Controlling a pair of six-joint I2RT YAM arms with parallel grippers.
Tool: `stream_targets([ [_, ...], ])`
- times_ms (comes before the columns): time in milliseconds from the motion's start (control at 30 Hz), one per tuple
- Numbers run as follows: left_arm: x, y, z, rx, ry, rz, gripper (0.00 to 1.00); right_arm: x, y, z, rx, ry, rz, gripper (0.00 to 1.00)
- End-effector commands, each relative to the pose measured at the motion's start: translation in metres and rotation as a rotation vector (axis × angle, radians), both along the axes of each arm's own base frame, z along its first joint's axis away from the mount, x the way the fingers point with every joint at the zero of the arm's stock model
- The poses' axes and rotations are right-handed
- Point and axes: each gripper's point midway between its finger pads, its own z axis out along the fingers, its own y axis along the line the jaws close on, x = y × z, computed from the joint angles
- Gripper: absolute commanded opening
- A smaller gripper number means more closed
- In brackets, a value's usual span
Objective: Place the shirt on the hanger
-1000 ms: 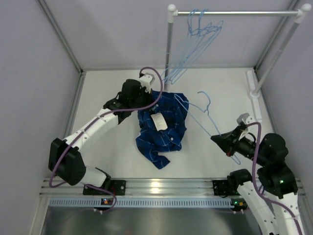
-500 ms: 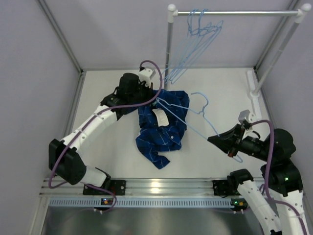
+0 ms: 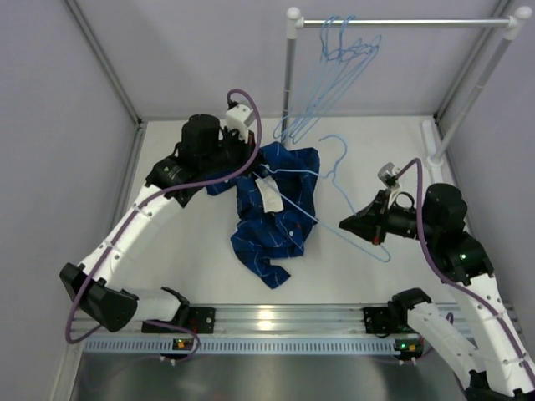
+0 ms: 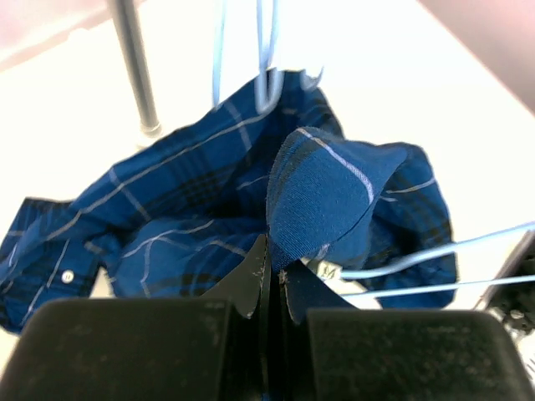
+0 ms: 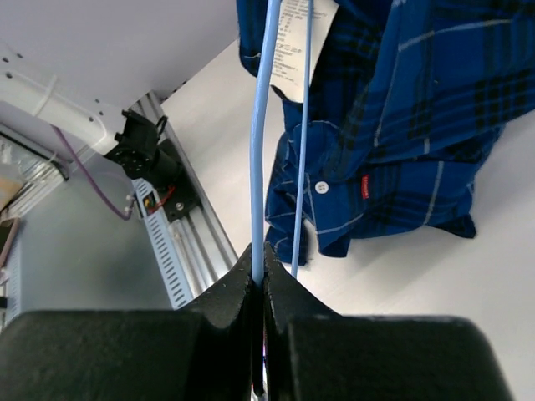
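Top external view: the shirt [image 3: 284,217] lies crumpled in the middle of the table [image 3: 192,251]. Its white label [image 3: 269,196] faces up near the middle of the heap, and a tail trails toward 6 o'clock. The left gripper [image 3: 251,159] reaches in from 9 o'clock at the heap's 11 o'clock corner, where the cloth is raised off the table.

Left wrist view shows its fingers pressed together on a fold of the blue cloth. The fold stands up in a hump just beyond the tips, and the rest of the shirt spreads out below it.

The right gripper [image 3: 344,225] sits at 3 o'clock of the shirt, pointing toward 9 o'clock. Right wrist view shows its fingers pinching one wire of the hanger [image 5: 260,142], the tips shut on it with no gap.

From above, the hanger is tilted, with its hook at 12 o'clock of the right gripper. One wire crosses the shirt right over the label, and the near corner is at 5 o'clock of that gripper. In the left wrist view two of its wires come in from 3 o'clock and vanish behind the held fold. Whether they go inside the shirt cannot be told.

Spare hangers [image 3: 334,58] hang from a rail [image 3: 401,22] at 12 o'clock, beside its post [image 4: 134,67]. Their lower ends reach the shirt's far edge.
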Motion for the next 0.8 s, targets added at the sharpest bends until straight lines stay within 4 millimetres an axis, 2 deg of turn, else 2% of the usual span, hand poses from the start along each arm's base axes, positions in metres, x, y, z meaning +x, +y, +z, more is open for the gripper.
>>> stream_targets([
  [0,-0.027,-0.014,0.036,-0.042,-0.035,-0.092,0.0,0.014,0.023,0.04,0.06,-0.1,0.063,0.0],
  [33,-0.027,-0.016,0.043,-0.041,-0.045,-0.084,0.0,0.02,0.029,0.04,0.048,-0.114,0.052,0.0],
  [67,-0.032,-0.021,0.042,-0.034,-0.037,-0.096,0.0,0.011,0.043,0.046,0.046,-0.137,0.113,0.0],
  [100,-0.031,-0.024,0.039,-0.026,-0.023,-0.101,0.0,0.025,0.053,0.04,0.007,-0.157,0.087,0.0],
  [133,-0.031,-0.026,0.048,-0.024,-0.037,-0.092,0.0,0.026,0.063,0.038,-0.015,-0.168,0.105,0.0],
  [167,-0.032,-0.029,0.048,-0.008,-0.032,-0.088,0.0,0.016,0.078,0.047,-0.021,-0.2,0.159,0.0],
  [200,-0.031,-0.028,0.037,0.034,0.008,-0.073,0.0,0.024,0.089,0.04,-0.059,-0.19,0.156,0.0],
  [267,-0.028,-0.024,0.044,0.065,-0.007,-0.036,0.0,0.04,0.098,0.045,-0.084,-0.227,0.097,0.0],
  [333,-0.03,-0.02,0.043,0.081,-0.001,-0.025,0.0,0.054,0.101,0.053,-0.041,-0.259,0.032,0.0],
  [400,-0.036,-0.016,0.042,0.079,-0.001,-0.029,0.0,0.058,0.1,0.061,0.011,-0.289,-0.001,0.0],
  [433,-0.039,-0.015,0.04,0.078,0.003,-0.033,0.0,0.06,0.101,0.053,0.02,-0.274,-0.02,0.0],
  [467,-0.042,-0.015,0.036,0.079,0.014,-0.044,0.0,0.062,0.102,0.064,0.066,-0.31,-0.03,0.0],
  [533,-0.048,-0.012,0.038,0.067,0.013,-0.045,0.0,0.062,0.105,0.056,0.092,-0.319,-0.023,0.0],
  [567,-0.05,-0.01,0.038,0.066,0.017,-0.039,0.0,0.064,0.106,0.059,0.111,-0.339,-0.028,0.0],
  [667,-0.055,-0.003,0.04,0.055,0.013,-0.021,0.0,0.075,0.109,0.044,0.094,-0.332,-0.053,0.0],
  [767,-0.061,0.002,0.042,0.044,0.011,-0.011,0.0,0.085,0.114,0.04,0.115,-0.33,-0.069,0.0],
])
